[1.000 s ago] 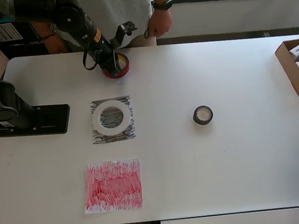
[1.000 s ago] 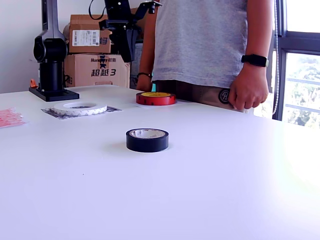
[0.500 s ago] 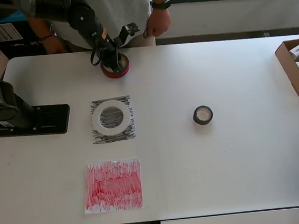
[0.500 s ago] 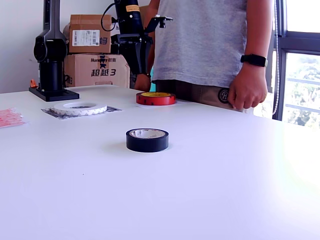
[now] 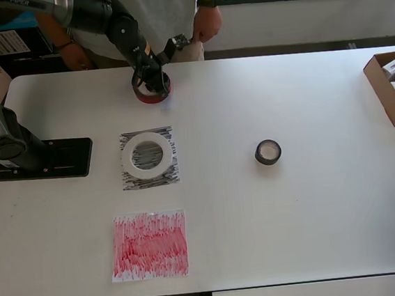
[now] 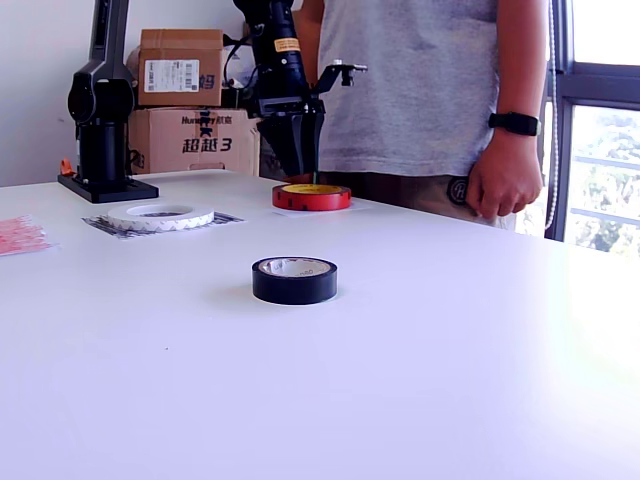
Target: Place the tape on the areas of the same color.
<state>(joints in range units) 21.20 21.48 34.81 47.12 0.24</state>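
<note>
Jaws: we cannot tell how wide they stand; in the exterior view the gripper (image 6: 301, 172) tapers to a point right over the red roll (image 6: 311, 196), tips at or just inside its yellow core, and the overhead view hides them behind the wrist. Red roll (image 5: 153, 89) sits near the table's (image 5: 318, 234) far edge, toward its left end in the overhead view, flat, not lifted. We judge the step in hand is the pick of this roll: best to straddle one wall of the ring, one finger in the core and one outside, seat low before closing, then lift straight so the roll does not skid. The red patch (image 5: 149, 245) lies at the near edge, well apart. The white ring (image 5: 146, 155) rests on the black patch (image 5: 150, 159) between them, so the carry should clear it. The black roll (image 5: 268, 152) stands mid-table, on neither patch. A person's hand (image 5: 202, 27) hangs just beyond the far edge; mind it.
</note>
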